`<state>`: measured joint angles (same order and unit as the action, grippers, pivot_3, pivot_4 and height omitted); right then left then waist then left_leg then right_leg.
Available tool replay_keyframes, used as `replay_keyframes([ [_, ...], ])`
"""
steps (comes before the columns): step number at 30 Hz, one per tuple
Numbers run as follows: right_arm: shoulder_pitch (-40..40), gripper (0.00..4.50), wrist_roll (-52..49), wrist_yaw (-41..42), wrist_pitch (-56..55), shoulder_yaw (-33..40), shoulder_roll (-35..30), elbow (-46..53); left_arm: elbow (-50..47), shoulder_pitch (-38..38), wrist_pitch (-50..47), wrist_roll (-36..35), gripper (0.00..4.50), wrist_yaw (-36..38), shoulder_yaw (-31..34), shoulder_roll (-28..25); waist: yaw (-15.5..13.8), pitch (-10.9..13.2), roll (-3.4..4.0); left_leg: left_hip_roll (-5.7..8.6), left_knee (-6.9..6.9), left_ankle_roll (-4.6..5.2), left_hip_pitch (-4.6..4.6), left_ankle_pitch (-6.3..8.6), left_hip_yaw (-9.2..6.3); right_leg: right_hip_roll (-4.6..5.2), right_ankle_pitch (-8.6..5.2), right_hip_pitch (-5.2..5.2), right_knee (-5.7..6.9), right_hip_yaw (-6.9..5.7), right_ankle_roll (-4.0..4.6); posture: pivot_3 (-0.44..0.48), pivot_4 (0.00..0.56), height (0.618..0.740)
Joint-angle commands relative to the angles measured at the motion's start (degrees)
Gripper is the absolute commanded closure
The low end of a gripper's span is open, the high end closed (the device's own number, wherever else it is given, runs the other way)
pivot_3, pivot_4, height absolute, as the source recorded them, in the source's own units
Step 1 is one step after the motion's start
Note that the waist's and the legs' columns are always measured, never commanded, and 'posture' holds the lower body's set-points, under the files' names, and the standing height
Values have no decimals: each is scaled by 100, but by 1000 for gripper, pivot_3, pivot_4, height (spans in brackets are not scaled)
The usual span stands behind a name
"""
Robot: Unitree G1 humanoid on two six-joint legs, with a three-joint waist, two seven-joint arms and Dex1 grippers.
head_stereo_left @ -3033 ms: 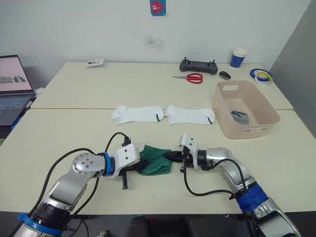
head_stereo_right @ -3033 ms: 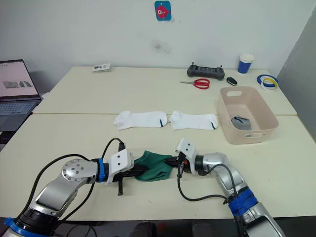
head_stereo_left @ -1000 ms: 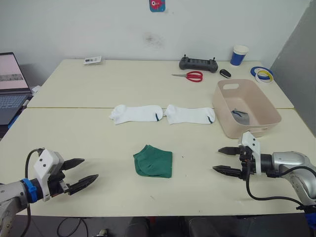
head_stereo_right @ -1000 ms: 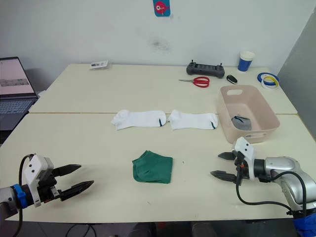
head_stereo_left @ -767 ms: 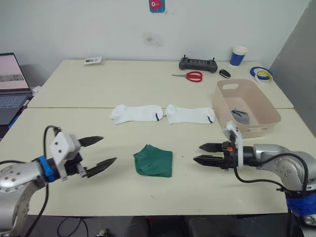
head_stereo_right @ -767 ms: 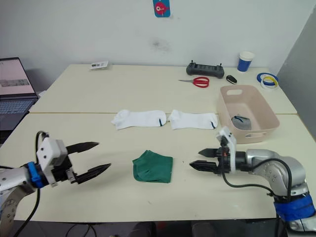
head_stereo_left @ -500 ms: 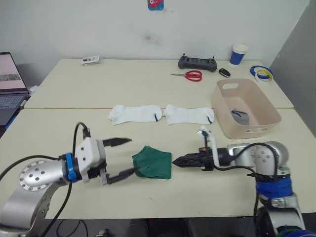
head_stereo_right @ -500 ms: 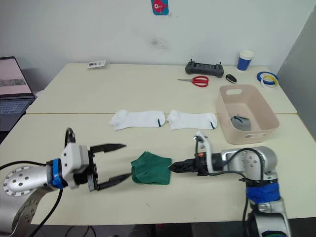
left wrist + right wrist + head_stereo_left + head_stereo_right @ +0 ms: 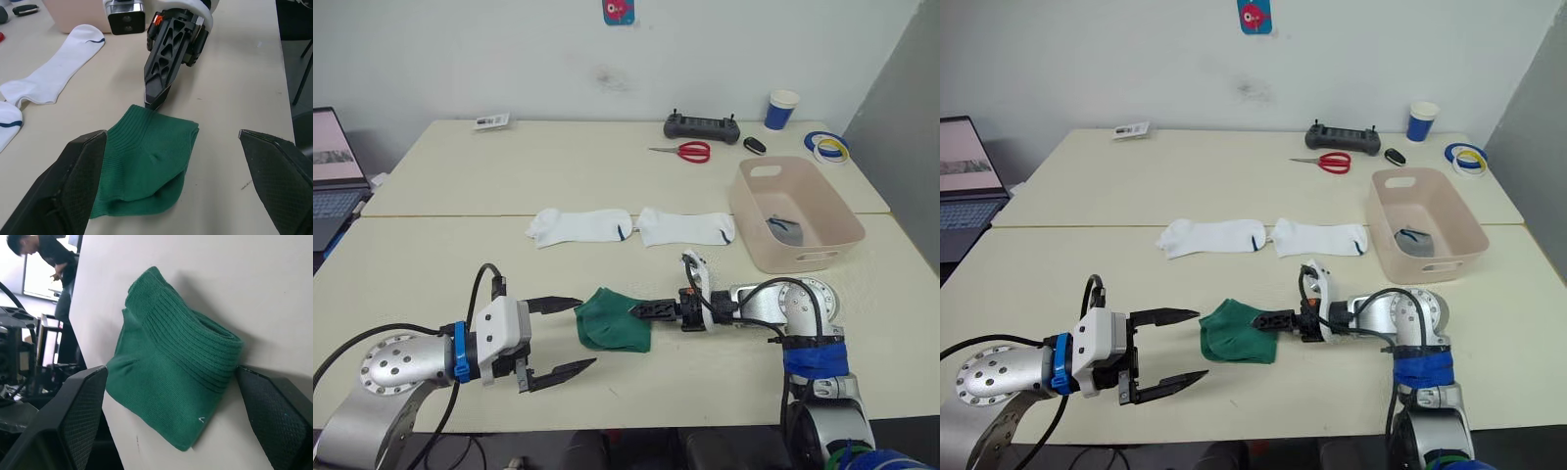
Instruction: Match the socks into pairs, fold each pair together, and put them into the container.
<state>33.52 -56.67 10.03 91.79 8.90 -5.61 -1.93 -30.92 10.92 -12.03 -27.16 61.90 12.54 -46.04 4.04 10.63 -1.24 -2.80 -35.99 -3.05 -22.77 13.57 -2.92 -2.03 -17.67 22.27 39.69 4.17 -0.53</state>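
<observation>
Now the folded green socks (image 9: 615, 318) lie well left of the pink tub (image 9: 793, 213), with the right gripper (image 9: 643, 310) spread around their edge, ready to pinch, while the left gripper (image 9: 562, 338) waits wide open beside them.

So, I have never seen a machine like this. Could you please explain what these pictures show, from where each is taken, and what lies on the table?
This is a humanoid robot with two arms, each ending in two black fingers. Two pictures come from a camera on its head, looking down over the table. The other two come from cameras on its wrists, looking along the fingers.

In front of it lies a folded pair of green socks. The left gripper is open beside it and holds nothing. The right gripper has its tips at the edge of the pair, fingers open around it.

Further back lie two white socks, flat, side by side. To the right stands a pink tub with a grey bundle inside. At the far edge are scissors, a black controller, a blue cup and tape rolls. A laptop sits at the left.
</observation>
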Motion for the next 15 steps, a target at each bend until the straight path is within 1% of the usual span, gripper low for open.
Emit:
replay_keyframes([
  [1, 13, 52, -404, -412, 71, 12, 289, -391, -183, 13, 90, -40, 0, -39, -25, 12, 62, 0, 0, -2, 0, 0, 0, 0, -1, -3, 0, 1, 1, 0, 1, 0, 150, 740],
  [7, 123, 52, -1061, -899, 71, 217, 622, -884, -102, -18, 112, -50, 0, -5, 17, -16, 109, 1, 2, -21, 4, 1, -3, 1, -6, -22, -6, 7, 5, 2, 10, 0, 150, 740],
  [12, 101, 52, -863, -1015, 71, 383, 910, -993, 46, -25, 92, -65, 0, 22, 71, -34, 106, 2, 3, -36, 5, 4, -7, 3, -9, -36, -7, 9, 2, 1, 11, 0, 150, 740],
  [15, 8, 52, -640, -919, 43, 307, 971, -880, 207, 20, 12, -172, 0, 62, 230, -68, 106, 2, 3, -50, 6, 4, -5, 3, -7, -47, -7, 10, 1, 1, 12, 0, 150, 740],
])
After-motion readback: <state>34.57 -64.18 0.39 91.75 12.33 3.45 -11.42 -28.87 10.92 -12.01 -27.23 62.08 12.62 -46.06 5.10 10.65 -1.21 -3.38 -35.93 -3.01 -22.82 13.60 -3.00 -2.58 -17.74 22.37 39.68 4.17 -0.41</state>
